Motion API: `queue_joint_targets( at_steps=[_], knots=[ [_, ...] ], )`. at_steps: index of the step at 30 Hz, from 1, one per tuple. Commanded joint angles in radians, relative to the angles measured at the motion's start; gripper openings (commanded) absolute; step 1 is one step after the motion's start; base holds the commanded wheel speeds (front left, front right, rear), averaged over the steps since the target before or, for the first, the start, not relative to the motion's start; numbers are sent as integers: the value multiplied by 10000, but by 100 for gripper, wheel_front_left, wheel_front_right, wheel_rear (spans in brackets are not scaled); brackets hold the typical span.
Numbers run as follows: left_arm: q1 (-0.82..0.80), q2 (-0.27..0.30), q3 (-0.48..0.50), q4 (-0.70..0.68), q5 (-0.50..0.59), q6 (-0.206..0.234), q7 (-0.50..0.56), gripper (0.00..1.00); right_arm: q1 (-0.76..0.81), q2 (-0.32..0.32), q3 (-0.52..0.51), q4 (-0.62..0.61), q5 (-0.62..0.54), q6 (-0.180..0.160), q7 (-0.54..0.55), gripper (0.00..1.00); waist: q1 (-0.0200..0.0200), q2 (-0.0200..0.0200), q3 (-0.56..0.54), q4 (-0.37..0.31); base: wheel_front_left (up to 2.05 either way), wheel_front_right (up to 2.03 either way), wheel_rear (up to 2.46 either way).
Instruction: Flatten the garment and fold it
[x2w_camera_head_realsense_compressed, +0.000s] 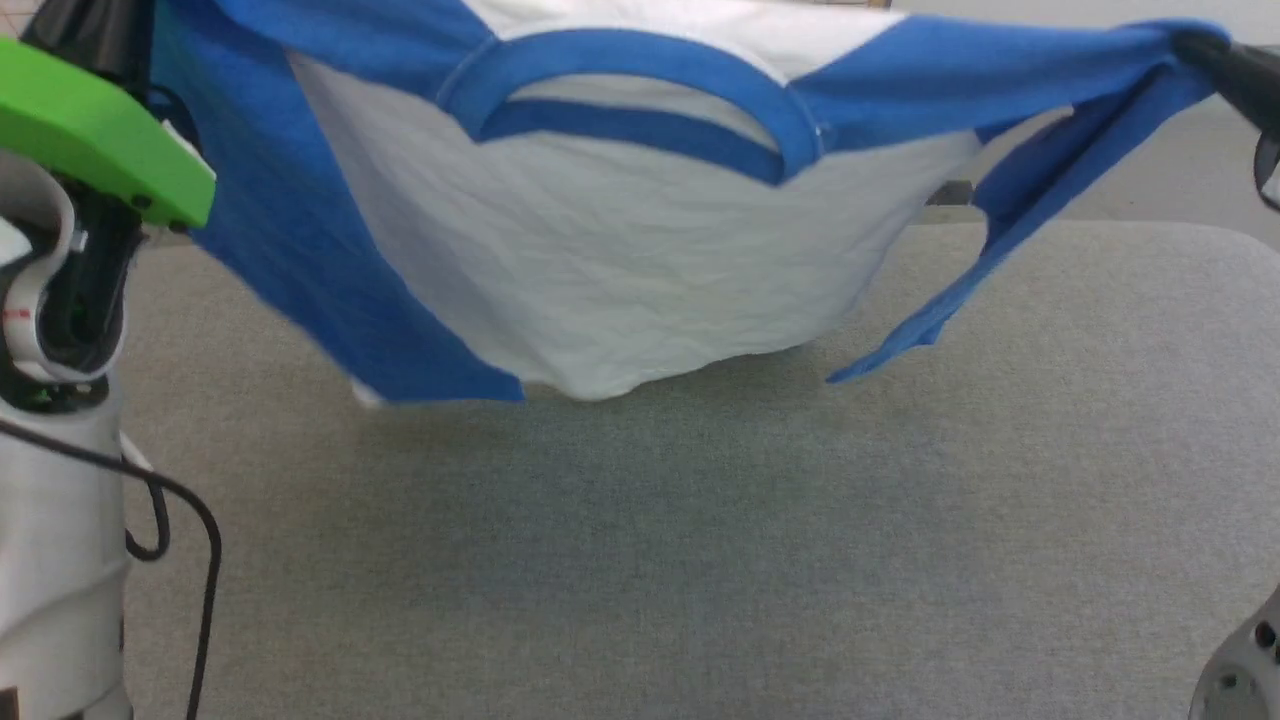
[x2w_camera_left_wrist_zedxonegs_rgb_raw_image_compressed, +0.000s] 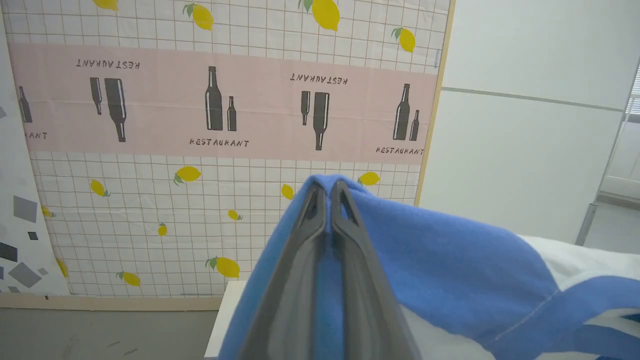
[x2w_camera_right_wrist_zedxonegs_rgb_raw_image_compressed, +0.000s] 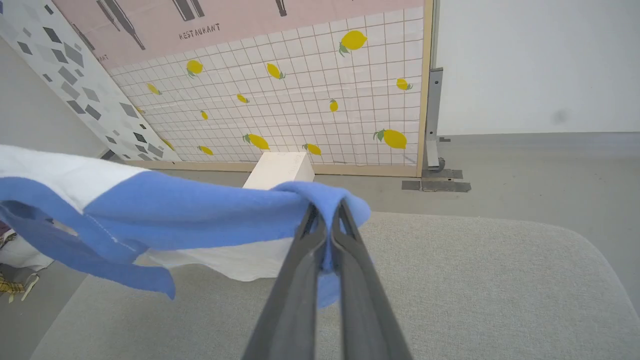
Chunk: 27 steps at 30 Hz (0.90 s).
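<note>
The left gripper (x2w_camera_left_wrist_zedxonegs_rgb_raw_image_compressed: 329, 191) and right gripper (x2w_camera_right_wrist_zedxonegs_rgb_raw_image_compressed: 327, 210) each pinch blue fabric of the white-and-blue T-shirt (x2w_camera_head_realsense_compressed: 600, 270), which hangs spread between them over the grey table (x2w_camera_head_realsense_compressed: 700, 560).

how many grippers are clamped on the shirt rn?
2: left gripper shut on blue cloth at one end of the garment, right gripper shut on blue cloth at the other.

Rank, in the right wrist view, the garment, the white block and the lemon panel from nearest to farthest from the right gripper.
1. Garment: pinched in the right gripper, trailing to the view's left.
2. White block: beyond the table, past the fingertips.
3. Lemon panel: upright behind the block.
</note>
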Motion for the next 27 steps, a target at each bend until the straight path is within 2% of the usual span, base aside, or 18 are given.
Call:
queue_joint_targets(
  at_steps=[1, 7, 12, 18, 27],
  knots=[
    [-367, 138, -65, 182, 112, -59, 90, 0, -329, -108, -3, 192, -154, -15, 111, 0, 0, 0, 62, 53, 0, 0, 0],
    [-1819, 555, -493, 1555, 549, -332, 395, 0, -1700, -250, 215, 1169, -820, -15, 121, 0, 0, 0, 824, 126, 0, 0, 0],
    [-3061, 922, -793, 2756, 1068, -516, 350, 0, -2990, -54, 359, 2089, -1686, -15, -428, 0, 0, 0, 1829, 40, 0, 0, 0],
    [-4585, 1354, -911, 4128, 1675, -525, -63, 0, -4744, 282, 555, 3559, -2934, -15, -1954, 0, 0, 0, 3001, -181, 0, 0, 0],
    [-6631, 1526, -1090, 5579, 2326, -396, -1154, 0, -6601, 705, 596, 4478, -4388, -15, -3923, 0, 0, 0, 4043, -364, 0, 0, 0]
  ],
)
